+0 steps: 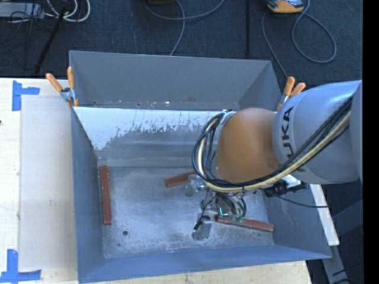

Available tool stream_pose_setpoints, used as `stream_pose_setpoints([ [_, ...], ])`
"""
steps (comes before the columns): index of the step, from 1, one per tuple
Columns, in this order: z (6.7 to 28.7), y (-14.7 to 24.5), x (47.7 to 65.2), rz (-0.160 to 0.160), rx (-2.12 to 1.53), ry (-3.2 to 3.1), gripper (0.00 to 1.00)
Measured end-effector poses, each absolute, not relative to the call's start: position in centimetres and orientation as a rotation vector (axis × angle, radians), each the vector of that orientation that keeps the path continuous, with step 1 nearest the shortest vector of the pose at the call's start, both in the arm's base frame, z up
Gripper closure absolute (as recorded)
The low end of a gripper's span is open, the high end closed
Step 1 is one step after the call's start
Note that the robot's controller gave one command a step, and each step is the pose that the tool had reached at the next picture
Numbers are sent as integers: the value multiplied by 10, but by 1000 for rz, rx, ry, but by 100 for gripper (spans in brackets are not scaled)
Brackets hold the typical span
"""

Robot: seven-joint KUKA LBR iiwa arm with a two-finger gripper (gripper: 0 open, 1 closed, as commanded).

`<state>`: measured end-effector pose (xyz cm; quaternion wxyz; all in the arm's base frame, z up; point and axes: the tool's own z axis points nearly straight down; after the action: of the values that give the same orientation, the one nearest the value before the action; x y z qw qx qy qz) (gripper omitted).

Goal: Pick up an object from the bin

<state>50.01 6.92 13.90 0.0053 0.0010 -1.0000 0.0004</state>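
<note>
Over the right half of the bin (172, 87) the arm (320, 129) is reaching in, with its orange wrist cover (246, 144) masking part of the bin floor. Three flat reddish-brown sticks are lying in the bin:
- The longest stick (105, 194) is running along the bin's left wall.
- The second stick (251, 223) is lying front-right, near the bin's right wall.
- The short stick (176, 181) is sitting at the bin's centre.

The gripper (204, 225) is hanging low at the bin's front, at the inner end of the second stick. Touching or just beside, can't tell. Its opening I cannot tell either, since the cables (204, 152) are covering it, so I'm not calling anything held.

My read is that the grasp on the second stick is the step in hand. Doing it well:
- Straddling the stick's narrow width, not its length.
- Seating down to the bin floor before closing.
- Gripping toward the stick's middle, so it isn't swinging on the lift.
- Lifting straight up, keeping off the bin's right wall.
</note>
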Motion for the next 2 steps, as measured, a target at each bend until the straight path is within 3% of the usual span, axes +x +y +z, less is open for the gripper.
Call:
stream_pose_setpoints([
  [1,81,-22,533,4,236,-3129,0],
  [2,89,-52,561,2,172,-3139,0],
])
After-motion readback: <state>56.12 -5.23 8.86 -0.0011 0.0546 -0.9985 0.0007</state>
